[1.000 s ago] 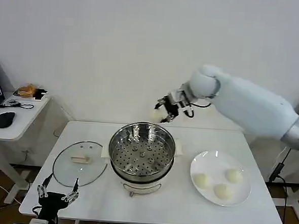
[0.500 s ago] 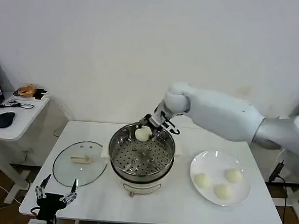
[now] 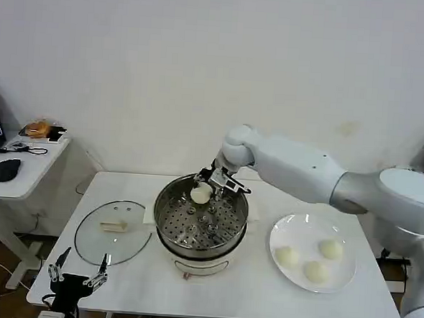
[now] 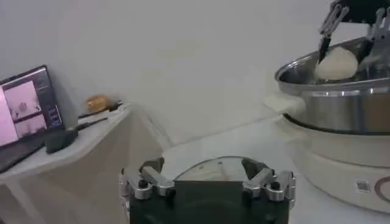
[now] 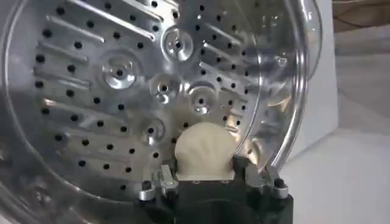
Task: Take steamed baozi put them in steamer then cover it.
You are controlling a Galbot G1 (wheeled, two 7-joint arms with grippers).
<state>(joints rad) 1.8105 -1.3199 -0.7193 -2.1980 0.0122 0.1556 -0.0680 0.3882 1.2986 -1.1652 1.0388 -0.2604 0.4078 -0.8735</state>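
Baozi (image 3: 200,193) #1 pinched in right gripper (image 3: 209,187), just inside the far rim of the steamer (image 3: 201,217), not released. Three more on the plate (image 3: 343,281), table's right side. Cover (image 3: 112,232) lies flat at table's left, off the pot; left gripper (image 3: 77,277) parked at near-left corner, fingers spread.

Left wrist: left gripper (image 4: 207,184) spread, cover just ahead, path clear.

Right wrist: baozi above the perforated tray (image 5: 122,91), near the wall, tray otherwise empty.
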